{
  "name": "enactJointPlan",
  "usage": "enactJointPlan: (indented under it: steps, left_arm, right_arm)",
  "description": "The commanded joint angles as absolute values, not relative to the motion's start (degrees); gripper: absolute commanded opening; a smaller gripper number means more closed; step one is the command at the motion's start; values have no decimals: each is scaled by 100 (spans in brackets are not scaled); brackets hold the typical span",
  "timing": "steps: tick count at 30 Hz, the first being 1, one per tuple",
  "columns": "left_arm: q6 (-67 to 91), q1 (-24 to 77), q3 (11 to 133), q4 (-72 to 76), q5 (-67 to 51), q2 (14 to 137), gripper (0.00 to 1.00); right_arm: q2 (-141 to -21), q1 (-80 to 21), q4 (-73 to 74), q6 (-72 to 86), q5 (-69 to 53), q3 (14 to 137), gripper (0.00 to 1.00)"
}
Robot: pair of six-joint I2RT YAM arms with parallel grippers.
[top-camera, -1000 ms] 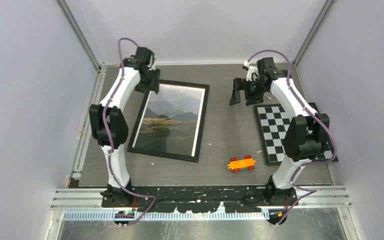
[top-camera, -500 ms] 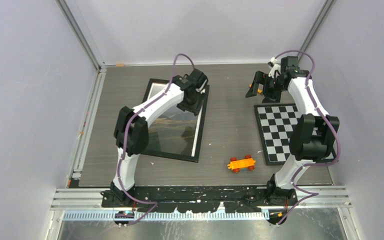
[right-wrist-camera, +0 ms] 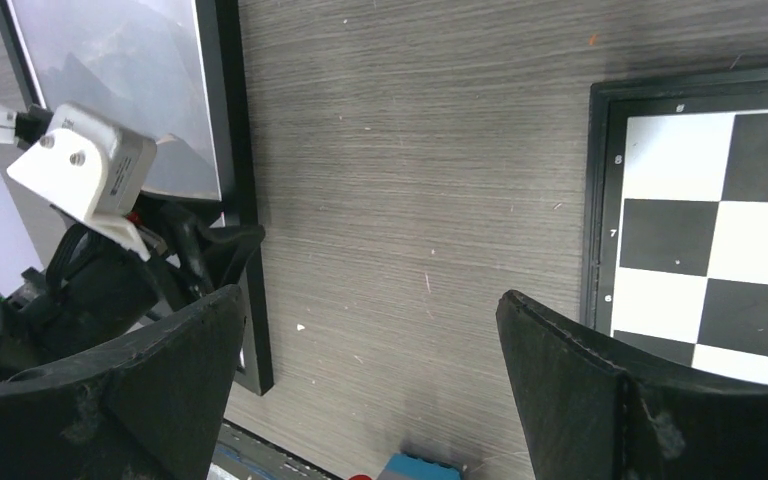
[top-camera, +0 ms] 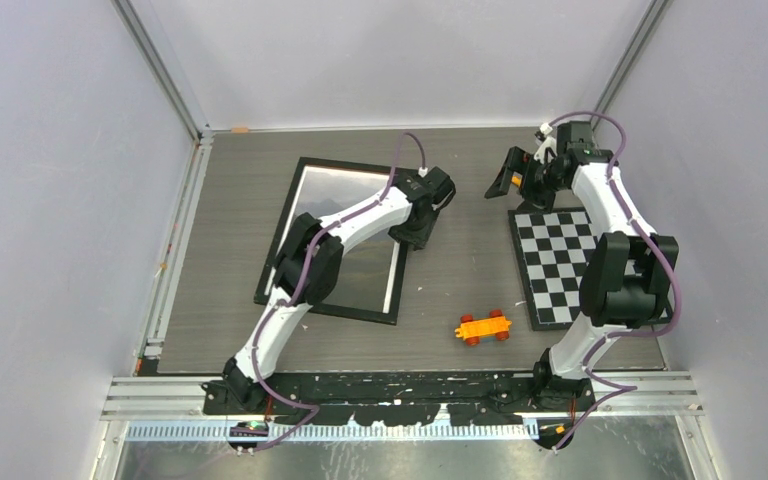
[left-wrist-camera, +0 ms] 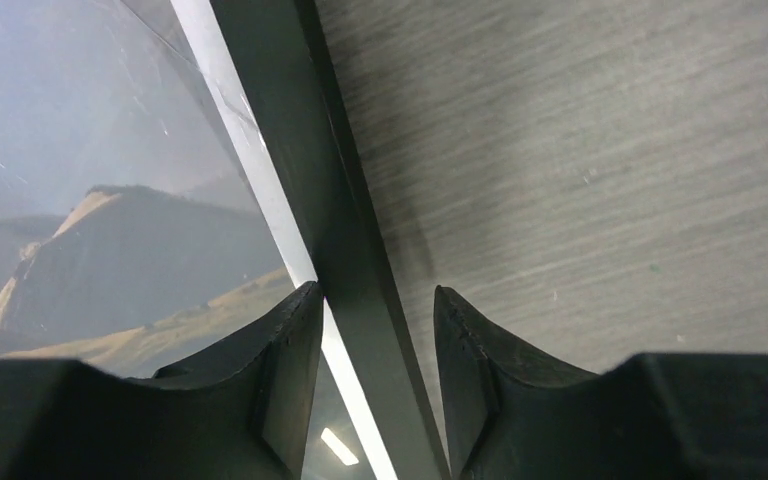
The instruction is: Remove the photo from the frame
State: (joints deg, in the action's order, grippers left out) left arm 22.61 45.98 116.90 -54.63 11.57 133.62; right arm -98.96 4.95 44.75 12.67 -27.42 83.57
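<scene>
Lower centre of the top view, nearest my bases: an orange toy car on the surface, well apart from the rest.

Left of centre, the frame lies flat with the photo in it, face up. From above, my left arm crosses the photo and hides its middle.

The left wrist view shows the left end effector. It is half open, astride the frame's right rail, with one finger over the photo and one over bare surface. I cannot tell whether it makes contact.

Upper right, the right end effector is spread wide with nothing in it, above the surface beside the checkerboard mat. Its wrist view alone shows the mat's numbered edge.
</scene>
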Motion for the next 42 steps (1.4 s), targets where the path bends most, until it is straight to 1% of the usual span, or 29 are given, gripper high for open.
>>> enactJointPlan:
  steps: [1, 6, 8, 9, 13, 14, 20, 26, 28, 32, 36, 38, 42]
  left_arm:
    - [2522, 4537, 12115, -5487, 1580, 13571, 45]
    - [2640, 4535, 12069, -5484, 1590, 13681, 45]
    - [2647, 4529, 12152, -5499, 1517, 13761, 39]
    - [2652, 4522, 12215, -5520, 1475, 13792, 36]
    - [2593, 4459, 12559, -5587, 1201, 13762, 6]
    - [2585, 4450, 12665, -5635, 1203, 13736, 0]
    - [2769, 4310, 13151, -5651, 815, 13392, 0]
    - [3263, 4083, 13418, -5474, 456, 13111, 0]
    - [3437, 3993, 13429, -5364, 330, 13034, 0]
    - [3525, 3882, 13554, -5137, 53, 13034, 0]
    - [3637, 3827, 13793, -5066, 26, 13114, 0]
    - [3668, 3790, 13801, -5010, 26, 13092, 0]
    - [3759, 3685, 13815, -4899, 26, 13052, 0]
  right_arm:
    - [-9507, 475, 4023, 1751, -2990, 8012, 100]
    - [-9467, 475, 3700, 2078, -3196, 7584, 100]
    - [-9453, 475, 3555, 2198, -3263, 7415, 100]
    - [-9444, 475, 3484, 2256, -3283, 7338, 100]
    - [-9448, 475, 3303, 2382, -3305, 7133, 100]
    - [-9453, 475, 3278, 2407, -3300, 7110, 100]
    - [-9487, 406, 3067, 2739, -3256, 6992, 100]
    - [-9287, 7, 2384, 3188, -3109, 6706, 100]
    - [-9223, -377, 2103, 3297, -3030, 6600, 100]
    - [-9227, -826, 1466, 3594, -2987, 6319, 100]
    - [-9424, -1175, 711, 4113, -3018, 6139, 100]
    - [-9529, -1324, 438, 4261, -3047, 6146, 100]
    - [-9815, -1563, 368, 4348, -3114, 6411, 100]
